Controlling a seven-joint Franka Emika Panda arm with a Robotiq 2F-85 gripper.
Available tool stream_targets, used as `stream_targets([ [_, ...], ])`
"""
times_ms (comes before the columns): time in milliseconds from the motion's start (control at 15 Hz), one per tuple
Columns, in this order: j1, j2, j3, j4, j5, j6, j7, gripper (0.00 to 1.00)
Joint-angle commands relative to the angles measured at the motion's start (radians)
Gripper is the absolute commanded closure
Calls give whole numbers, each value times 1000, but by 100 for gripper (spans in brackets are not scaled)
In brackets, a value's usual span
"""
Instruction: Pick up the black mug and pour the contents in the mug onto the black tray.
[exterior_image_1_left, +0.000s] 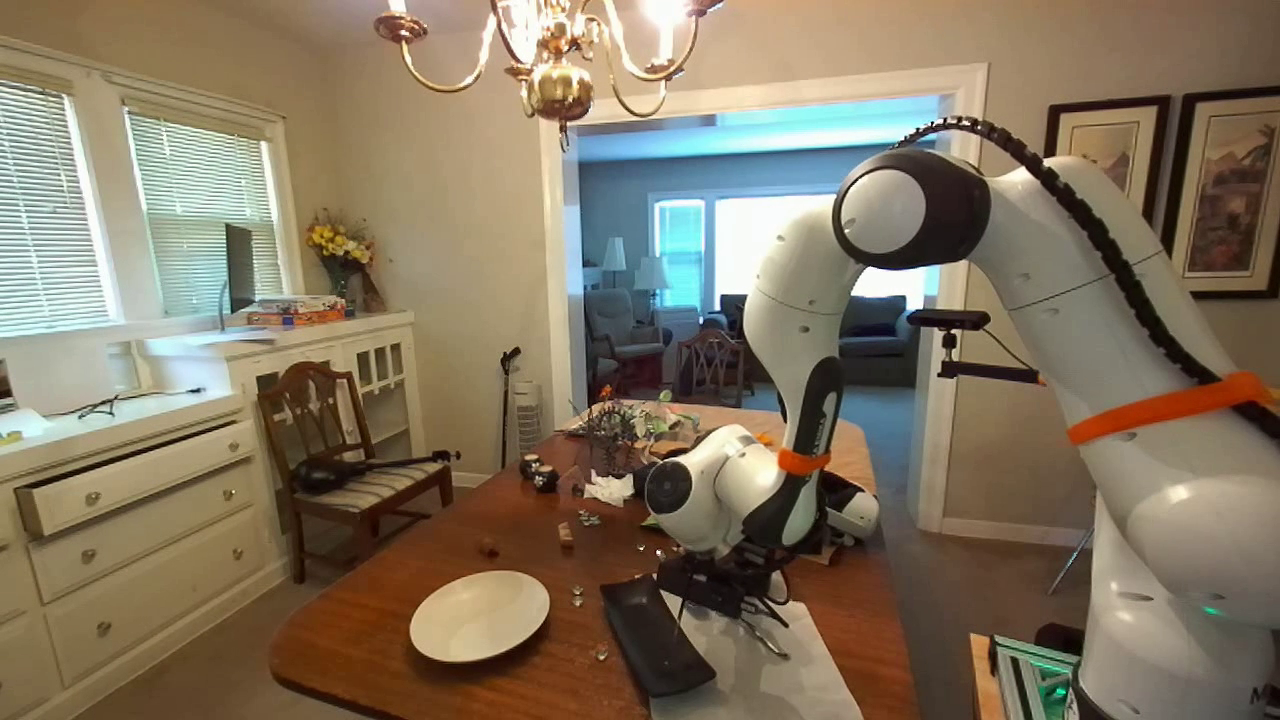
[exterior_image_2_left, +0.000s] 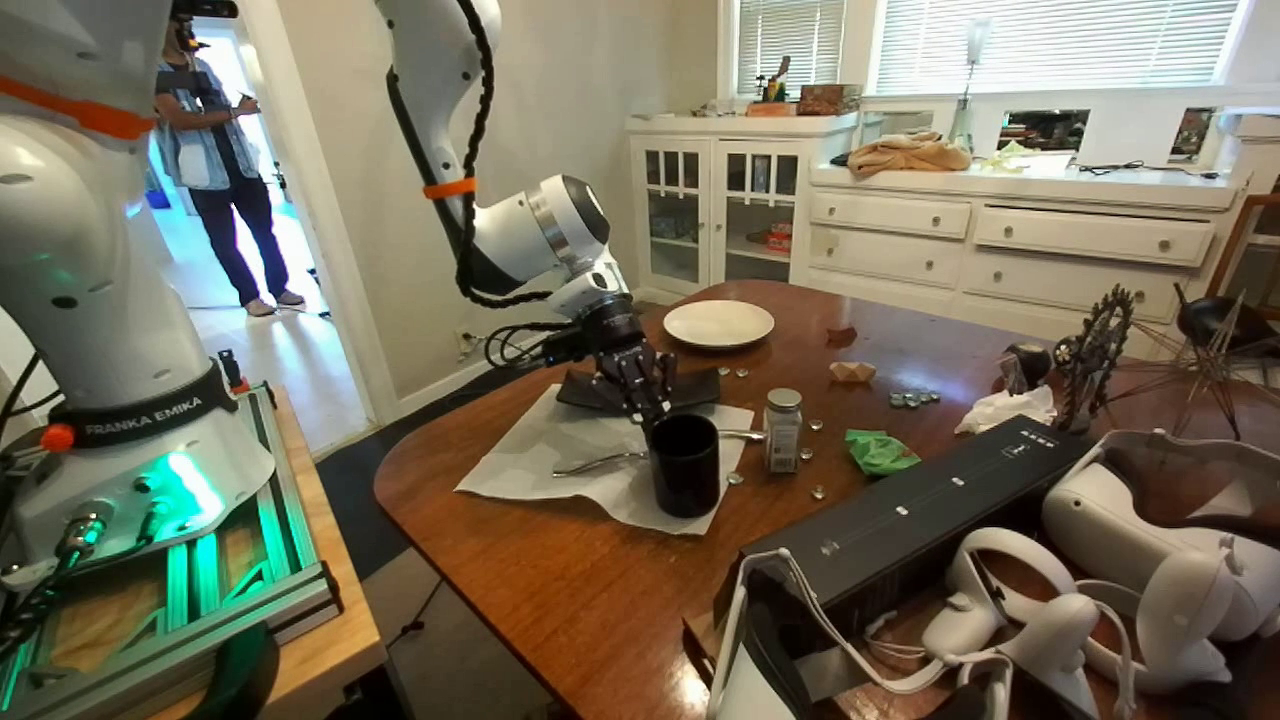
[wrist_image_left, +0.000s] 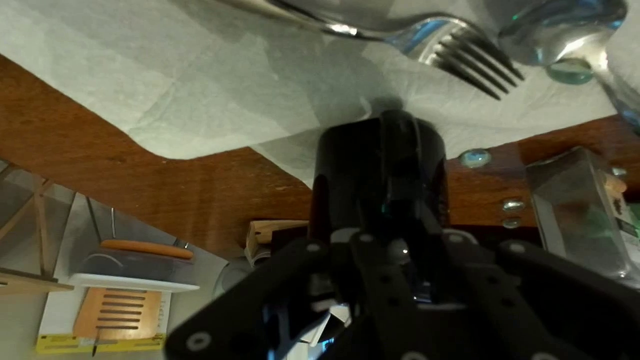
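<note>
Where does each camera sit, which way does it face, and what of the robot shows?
In an exterior view: from the table end nearest the white plate, facing the door frame; arm and base at right.
In an exterior view: from the side with the long black box, facing white drawers; base and arm at left, gripper mid-picture by the black mug.
Wrist view: from behind the gripper, facing the black mug, fork and spoon; its fingers along the bottom.
Both exterior views share the black tray and white plate.

In an exterior view the black Robotiq gripper (exterior_image_1_left: 748, 594) hangs above a flat white sheet (exterior_image_1_left: 795, 682); just beside the gripper lies a thin black rectangular tray (exterior_image_1_left: 656, 642); farther off, a round white plate (exterior_image_1_left: 480, 616).
</note>
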Motion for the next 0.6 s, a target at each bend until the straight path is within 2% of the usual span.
stream_targets([
  [0, 12, 2, -7, 10, -46, -12, 58, 95],
  [533, -11, -153, 0, -10, -12, 14, -72, 95],
])
